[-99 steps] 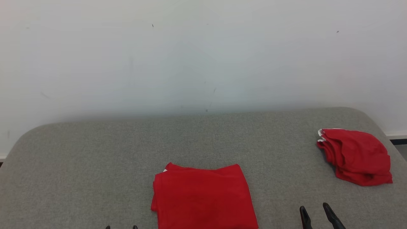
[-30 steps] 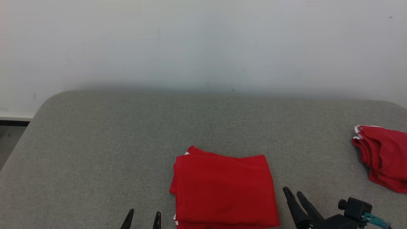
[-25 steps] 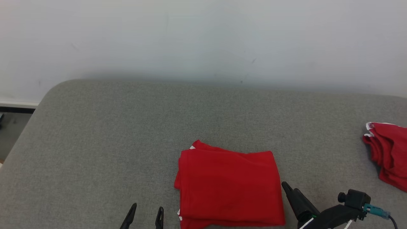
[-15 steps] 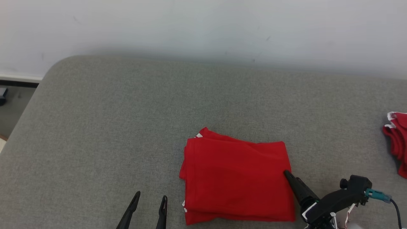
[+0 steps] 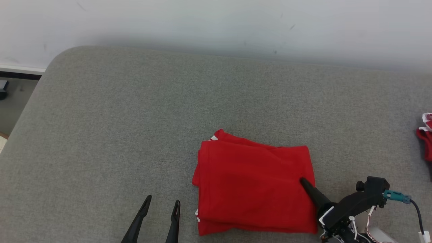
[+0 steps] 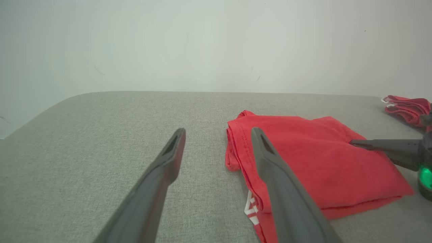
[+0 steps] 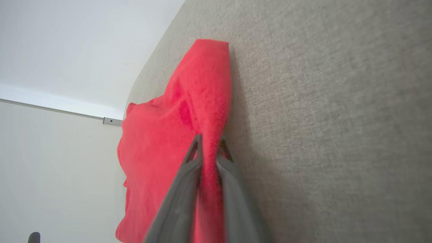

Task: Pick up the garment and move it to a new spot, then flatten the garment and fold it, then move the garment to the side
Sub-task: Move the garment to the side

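My right gripper is pinched onto the right-hand edge of the folded red garment. In my right wrist view its two dark fingers are drawn close together with a ridge of red fabric caught between them. In my head view this gripper reaches in from the lower right, and its tip lies on the garment's right edge about halfway along.

The garment lies on the grey padded surface, in the near half and a little right of centre. It is folded into a rough rectangle, with several layers showing along its left and near edges and bits of white print at its two left corners.

My left gripper sits just left of the garment, by its near left corner, with its fingers spread wide and nothing between them. In my left wrist view one finger overlaps the garment's left edge, but I cannot tell whether it touches the cloth.

A second red cloth with white trim sits well apart at the far right of the surface, and a pale wall stands behind it all
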Tool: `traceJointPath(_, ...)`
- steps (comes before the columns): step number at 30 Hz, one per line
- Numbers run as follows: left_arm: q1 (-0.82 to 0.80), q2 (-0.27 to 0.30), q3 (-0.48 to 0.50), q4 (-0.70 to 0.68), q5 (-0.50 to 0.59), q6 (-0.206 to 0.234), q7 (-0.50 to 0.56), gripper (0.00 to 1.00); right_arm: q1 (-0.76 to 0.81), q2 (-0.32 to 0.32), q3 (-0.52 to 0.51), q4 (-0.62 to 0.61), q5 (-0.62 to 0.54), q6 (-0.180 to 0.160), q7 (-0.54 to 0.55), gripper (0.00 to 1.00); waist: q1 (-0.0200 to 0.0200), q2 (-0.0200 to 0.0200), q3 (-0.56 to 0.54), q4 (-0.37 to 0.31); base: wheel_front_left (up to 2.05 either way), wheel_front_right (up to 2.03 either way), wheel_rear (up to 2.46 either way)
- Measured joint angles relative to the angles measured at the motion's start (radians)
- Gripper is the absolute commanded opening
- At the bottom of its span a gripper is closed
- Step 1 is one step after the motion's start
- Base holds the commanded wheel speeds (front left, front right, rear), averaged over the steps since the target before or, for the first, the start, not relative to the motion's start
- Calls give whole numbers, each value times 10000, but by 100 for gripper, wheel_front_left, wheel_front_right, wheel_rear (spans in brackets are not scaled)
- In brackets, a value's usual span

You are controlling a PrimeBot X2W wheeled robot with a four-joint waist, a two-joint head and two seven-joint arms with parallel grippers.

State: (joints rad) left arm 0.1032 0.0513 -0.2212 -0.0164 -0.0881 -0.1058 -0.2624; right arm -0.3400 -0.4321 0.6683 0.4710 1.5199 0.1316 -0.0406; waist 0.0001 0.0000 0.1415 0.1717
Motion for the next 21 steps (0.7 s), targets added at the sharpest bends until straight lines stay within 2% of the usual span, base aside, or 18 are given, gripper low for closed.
traceJointPath(11, 3, -2, 96, 2, -2, 84, 0, 100, 0, -433, 410, -332, -372, 0, -420, 0, -1, 1, -68, -430, 0, 0, 0)
traceJointPath(21, -32, 2, 219, -77, 192, 2, 0, 100, -406, -686, 978, -734, -694, 0, -1108, 0, 0, 1, 63, -1424, 0, 0, 0)
